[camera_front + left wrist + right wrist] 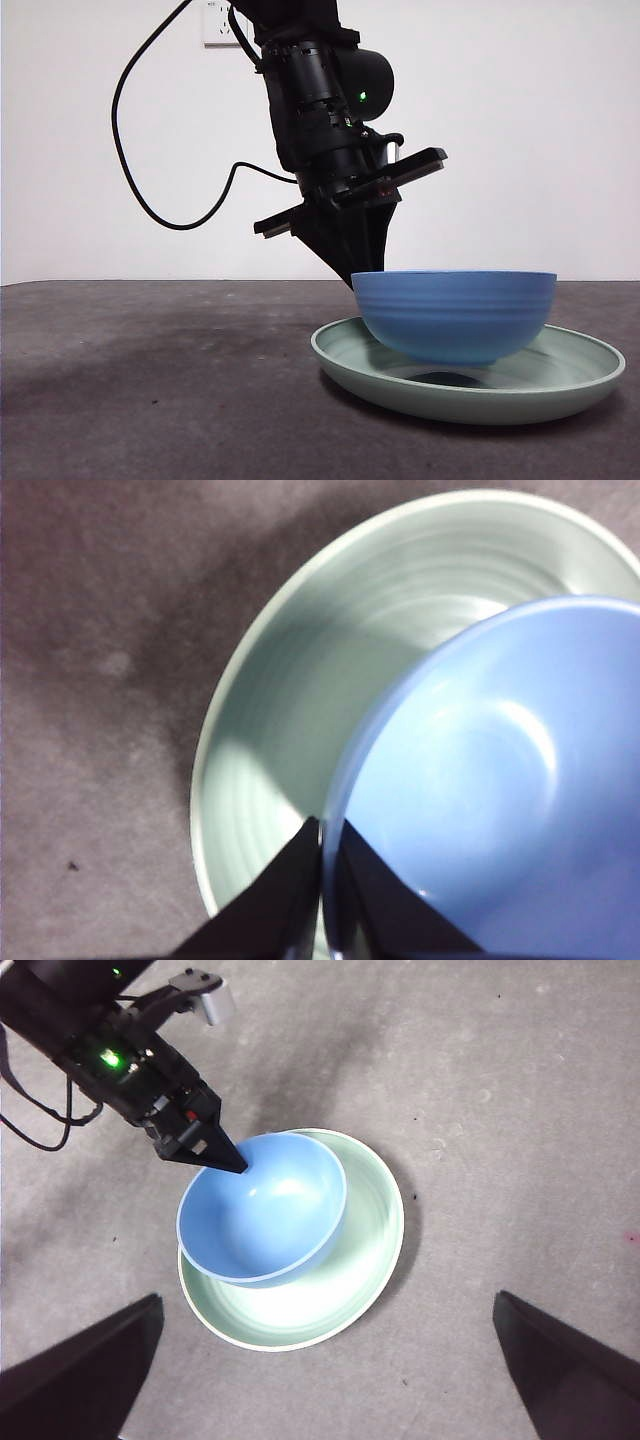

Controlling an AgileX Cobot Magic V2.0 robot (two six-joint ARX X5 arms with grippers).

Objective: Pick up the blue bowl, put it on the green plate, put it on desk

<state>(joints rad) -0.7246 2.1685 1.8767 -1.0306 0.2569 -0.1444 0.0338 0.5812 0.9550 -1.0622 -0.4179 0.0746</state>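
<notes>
Left gripper (352,270) pinching the rim of the blue bowl (455,315) over the green plate (470,385).

From my station the front view shows the bowl at centre right of the frame, hanging just above the plate's middle with a dark gap beneath it; the plate lies on the desk (150,390). In the left wrist view I see the jaws closed narrow on the bowl's rim, one inside and one outside. My right gripper (320,1400) waits high above, its jaws spread wide at the lower corners of its own view.
</notes>
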